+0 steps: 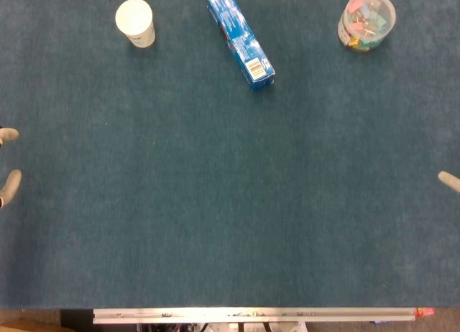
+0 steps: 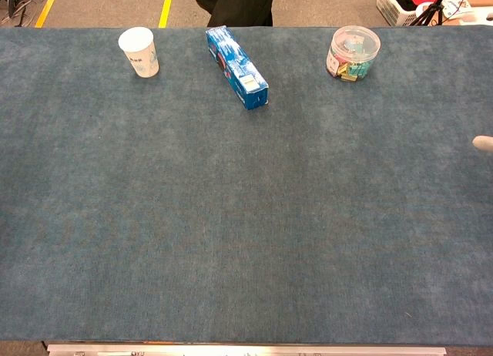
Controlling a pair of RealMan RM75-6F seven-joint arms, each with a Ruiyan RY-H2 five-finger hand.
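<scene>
At the far edge of the blue table stand a white paper cup [image 1: 135,21] [image 2: 139,52], a long blue box [image 1: 239,37] [image 2: 236,68] lying flat, and a clear round tub of coloured clips [image 1: 366,21] [image 2: 353,52]. Only fingertips of my left hand [image 1: 8,163] show at the left border of the head view, two of them spread apart, holding nothing that I can see. One fingertip of my right hand [image 1: 450,181] [image 2: 483,143] pokes in at the right border. Both hands are far from all three objects.
The blue felt-covered table [image 1: 230,203] fills both views, with a metal strip [image 1: 251,315] along its near edge. Beyond the far edge a person's dark legs [image 2: 231,5] stand, beside a white basket [image 2: 400,1] on the floor.
</scene>
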